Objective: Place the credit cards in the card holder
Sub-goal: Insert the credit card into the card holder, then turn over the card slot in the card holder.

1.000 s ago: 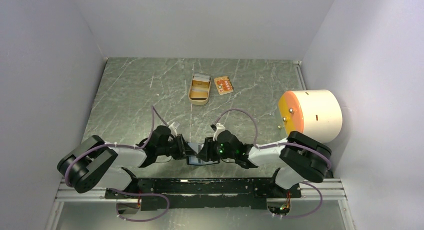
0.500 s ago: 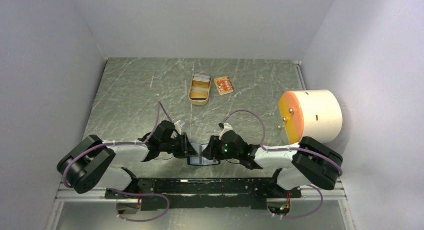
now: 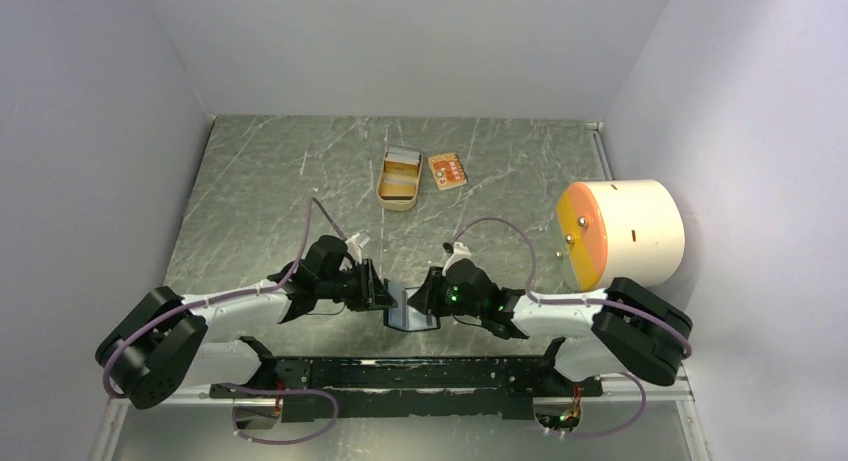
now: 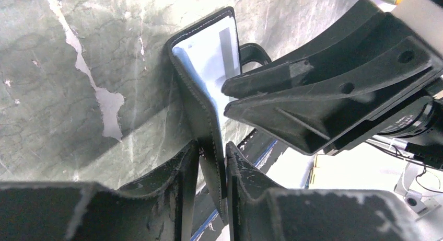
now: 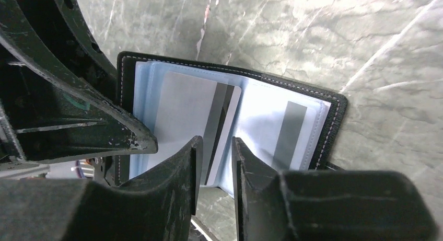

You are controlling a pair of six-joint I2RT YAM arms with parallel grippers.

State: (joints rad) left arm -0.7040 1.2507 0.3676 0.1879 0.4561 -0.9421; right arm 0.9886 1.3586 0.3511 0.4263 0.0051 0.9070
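Observation:
The black card holder (image 3: 410, 312) stands open on the table's near edge between both grippers. My left gripper (image 4: 211, 149) is shut on its black cover (image 4: 201, 94), the flap pinched between the fingers. Inside the blue lining, a pale grey-white credit card (image 5: 183, 110) with a dark stripe sits in the left pocket. A grey stripe shows through the right pocket (image 5: 287, 131). My right gripper (image 5: 214, 144) hovers at that card's lower right edge, jaws slightly apart, with table showing between them. The tan-orange credit card (image 3: 447, 170) lies flat at the far middle.
A tan-gold oblong tin (image 3: 399, 178) lies open beside the orange card. A large white cylinder (image 3: 640, 231) with an orange face stands at the right edge. The black base rail (image 3: 400, 376) runs just in front of the holder.
The left arm has risen slightly and the holder has stayed about where it was. The right gripper has narrowed its jaws close to the card.

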